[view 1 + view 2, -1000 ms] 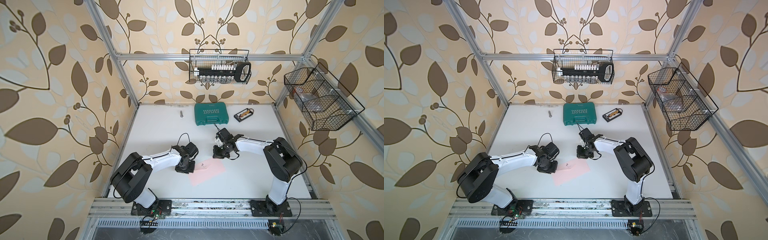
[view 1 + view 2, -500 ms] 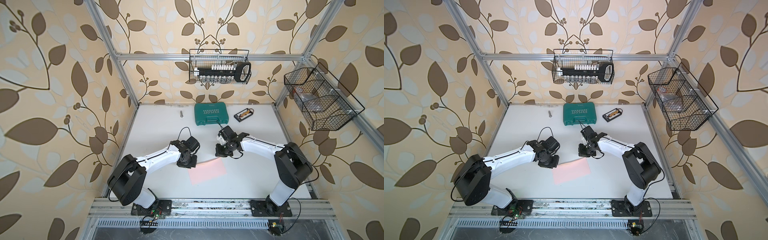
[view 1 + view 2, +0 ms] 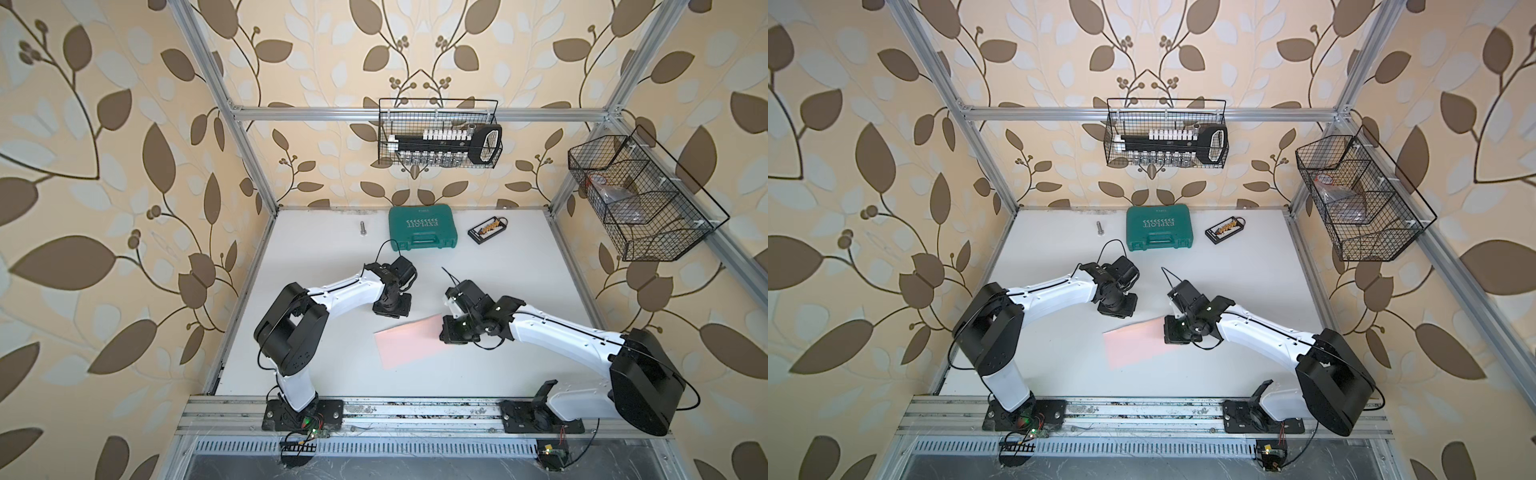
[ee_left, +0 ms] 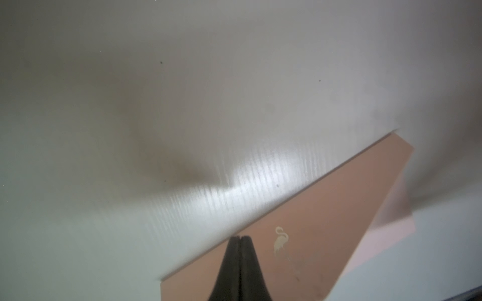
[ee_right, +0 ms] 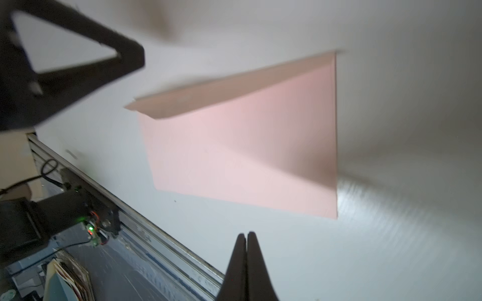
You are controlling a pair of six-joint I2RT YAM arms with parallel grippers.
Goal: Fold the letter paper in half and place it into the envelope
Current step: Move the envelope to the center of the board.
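Both my top views bright, evenly lit and sharp, wide-angle stretch toward the edges, my wrist views dimmer and smeared, streaky glare on the white table [image 4: 247, 179], soft grey shadow crossing the envelope [image 5: 247, 156].

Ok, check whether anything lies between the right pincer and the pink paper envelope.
Nothing visible does. In the right wrist view the shut right pincer points at the light pink rectangular paper envelope, with only bare white tabletop between them.
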